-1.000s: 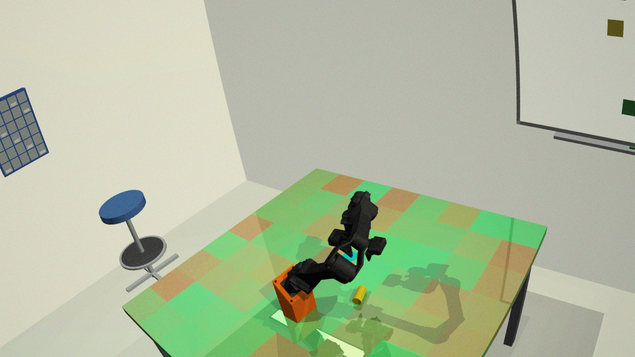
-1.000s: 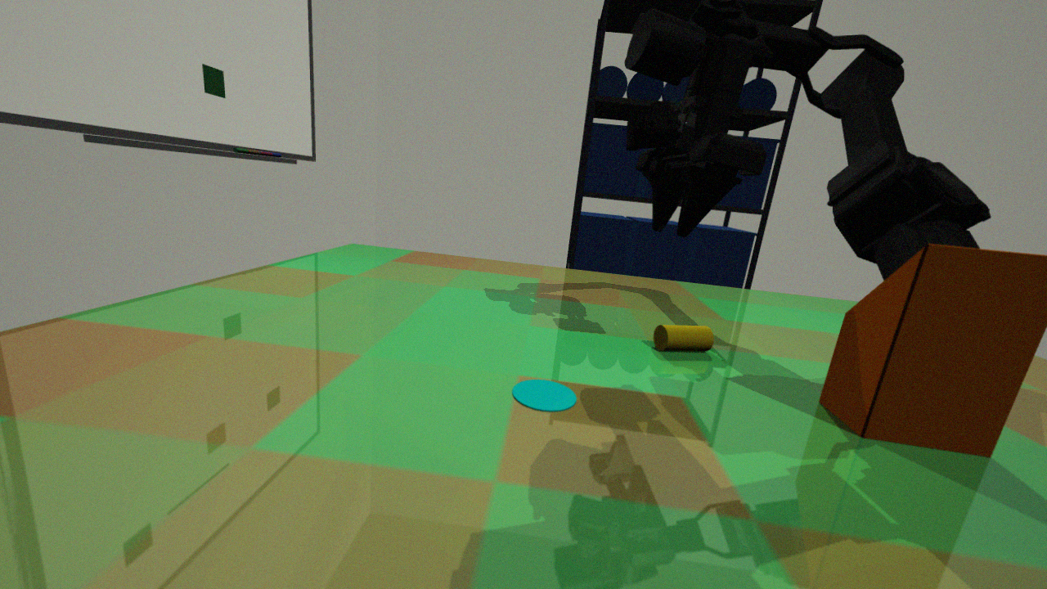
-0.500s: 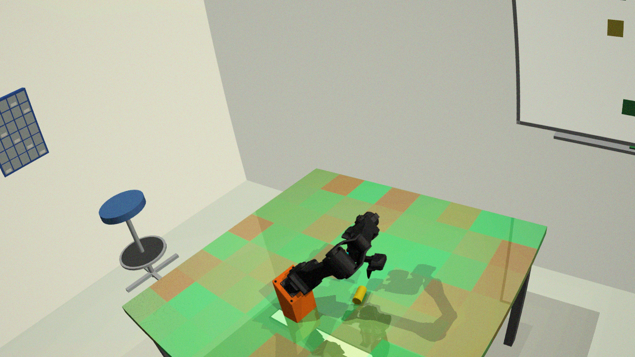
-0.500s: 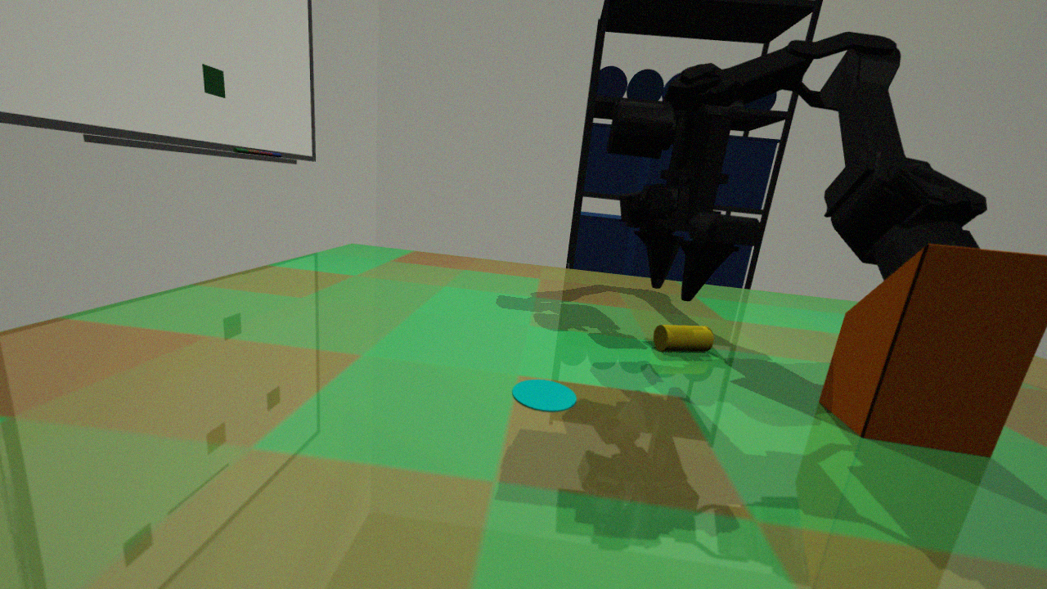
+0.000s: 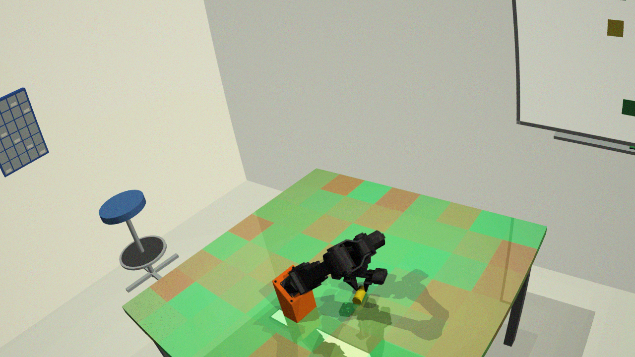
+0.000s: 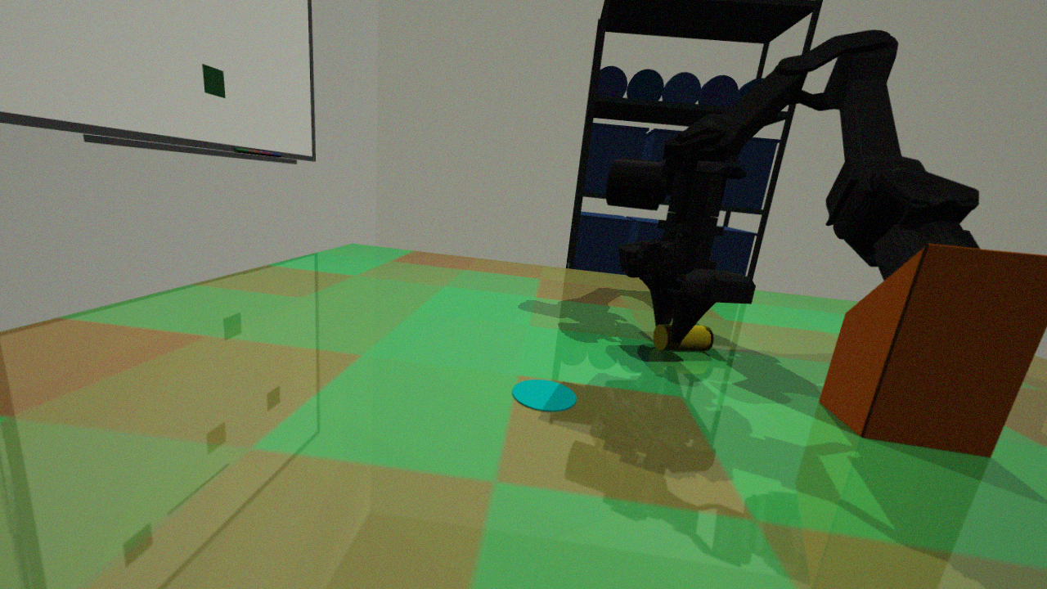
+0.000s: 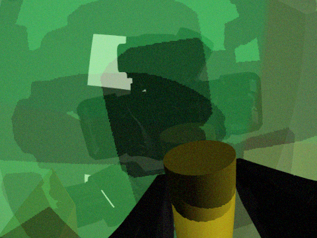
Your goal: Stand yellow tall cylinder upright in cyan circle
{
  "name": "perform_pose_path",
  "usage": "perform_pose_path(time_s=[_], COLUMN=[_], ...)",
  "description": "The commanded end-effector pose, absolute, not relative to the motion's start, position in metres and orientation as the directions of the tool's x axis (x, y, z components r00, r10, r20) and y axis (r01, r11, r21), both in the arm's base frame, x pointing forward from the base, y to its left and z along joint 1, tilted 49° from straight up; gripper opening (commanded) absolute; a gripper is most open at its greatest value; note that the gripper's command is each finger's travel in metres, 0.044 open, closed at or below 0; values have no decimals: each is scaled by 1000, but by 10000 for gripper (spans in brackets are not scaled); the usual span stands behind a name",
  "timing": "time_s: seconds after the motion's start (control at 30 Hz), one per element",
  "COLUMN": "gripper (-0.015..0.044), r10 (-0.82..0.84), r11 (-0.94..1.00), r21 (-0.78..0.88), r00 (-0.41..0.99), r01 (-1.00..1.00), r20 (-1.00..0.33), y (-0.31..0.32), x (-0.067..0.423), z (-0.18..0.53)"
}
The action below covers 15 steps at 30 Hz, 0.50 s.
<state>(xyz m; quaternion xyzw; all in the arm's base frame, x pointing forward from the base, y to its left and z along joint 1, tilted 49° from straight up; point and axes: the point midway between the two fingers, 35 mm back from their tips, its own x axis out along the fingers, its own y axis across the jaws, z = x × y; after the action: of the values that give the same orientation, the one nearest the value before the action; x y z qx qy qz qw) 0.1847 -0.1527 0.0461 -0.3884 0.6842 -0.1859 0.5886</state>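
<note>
The yellow tall cylinder (image 5: 358, 296) (image 6: 698, 336) (image 7: 203, 221) lies on its side on the table. My gripper (image 5: 357, 288) (image 6: 676, 335) (image 7: 200, 176) has come down over it, with a black finger pressed against each side, and is shut on it. In the wrist view the cylinder's far end is in shadow. The cyan circle (image 6: 543, 395) lies flat on the table, a short way in front and to the left of the cylinder in the exterior view. It is hidden in the top view and out of the wrist view.
The orange base block (image 5: 296, 307) (image 6: 944, 351) of the arm stands close to the right of the cylinder. The checkered green and brown table (image 5: 444, 212) (image 6: 219, 366) has a dark shelf rack (image 6: 622, 182) behind it. A blue stool (image 5: 122, 207) stands on the floor.
</note>
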Motion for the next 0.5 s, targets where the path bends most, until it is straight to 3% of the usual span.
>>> perform_pose_path(time_s=[0.0, 0.47], gripper=[105, 105], r10=[-752, -737], r11=[627, 642], r21=[-711, -697], r00=[-8, -5], r01=[-318, -318], r20=[-659, -676], y=[-153, -128], x=[184, 190], z=[45, 61])
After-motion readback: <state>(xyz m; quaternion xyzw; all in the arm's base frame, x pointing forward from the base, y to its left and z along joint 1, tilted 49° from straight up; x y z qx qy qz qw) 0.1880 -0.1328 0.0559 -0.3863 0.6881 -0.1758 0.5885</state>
